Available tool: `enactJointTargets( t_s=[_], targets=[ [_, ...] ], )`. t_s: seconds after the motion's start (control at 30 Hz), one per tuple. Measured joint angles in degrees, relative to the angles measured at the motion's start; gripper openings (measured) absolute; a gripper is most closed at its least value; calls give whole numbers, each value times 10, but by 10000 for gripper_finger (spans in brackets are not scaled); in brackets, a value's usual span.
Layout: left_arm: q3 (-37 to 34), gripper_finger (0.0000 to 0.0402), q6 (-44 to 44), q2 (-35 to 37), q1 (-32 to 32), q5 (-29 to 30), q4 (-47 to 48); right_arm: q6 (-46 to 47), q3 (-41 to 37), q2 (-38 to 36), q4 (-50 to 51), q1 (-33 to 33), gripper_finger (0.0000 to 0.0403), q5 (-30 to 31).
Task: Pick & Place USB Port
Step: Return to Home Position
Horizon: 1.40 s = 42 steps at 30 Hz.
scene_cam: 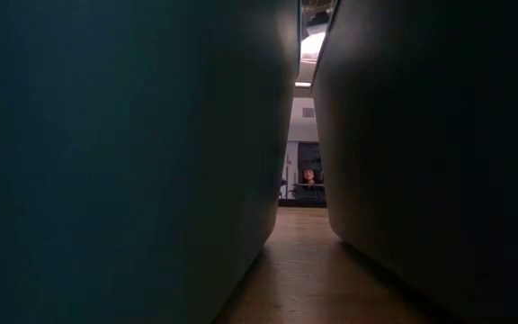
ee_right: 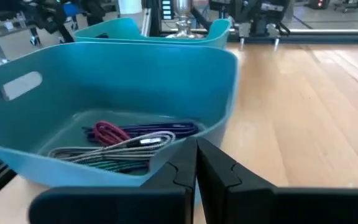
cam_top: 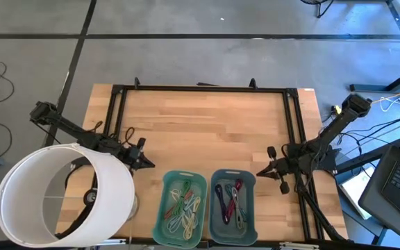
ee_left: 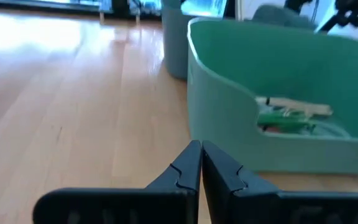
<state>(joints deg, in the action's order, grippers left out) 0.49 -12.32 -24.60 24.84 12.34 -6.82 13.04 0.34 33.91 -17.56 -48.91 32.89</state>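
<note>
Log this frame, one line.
left tool shut, beside green plastic bin | right tool shut, beside blue plastic bin | cables in both bins

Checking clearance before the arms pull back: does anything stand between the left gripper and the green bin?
Nothing visible does. Only bare table lies between the shut left gripper and the green bin's near wall.

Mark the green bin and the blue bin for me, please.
green bin (ee_left: 222, 118): left wrist view, outer side wall.
blue bin (ee_right: 135, 81): right wrist view, inside of a wall.
</note>
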Motion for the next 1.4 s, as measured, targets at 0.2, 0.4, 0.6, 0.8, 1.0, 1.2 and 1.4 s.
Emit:
enactJointTargets(
  t_s=[0.2, 0.4, 0.6, 0.8, 1.0, 1.2, 1.4],
  targets=[
    [0, 6, 0, 88, -19, -5, 12, 0, 0, -50, 14, 72, 12, -30],
    [0, 10, 0, 195, -73, -5, 15, 0, 0, -122, 29, 155, 12, -31],
    [0, 7, 0, 246, -146, -5, 7, 0, 0, -181, 28, 251, 12, -31],
    [0, 8, 0, 246, -210, -4, 3, 0, 0, -227, 30, 340, 12, -30],
    [0, 9, 0, 246, -261, 1, 7, 0, 0, -286, 31, 396, 12, -29],
    [0, 7, 0, 246, -265, 0, 7, 0, 0, -339, 25, 415, 12, -29],
    [0, 10, 0, 246, -265, 0, 9, 0, 0, -337, 25, 421, 12, -29]
  ],
)
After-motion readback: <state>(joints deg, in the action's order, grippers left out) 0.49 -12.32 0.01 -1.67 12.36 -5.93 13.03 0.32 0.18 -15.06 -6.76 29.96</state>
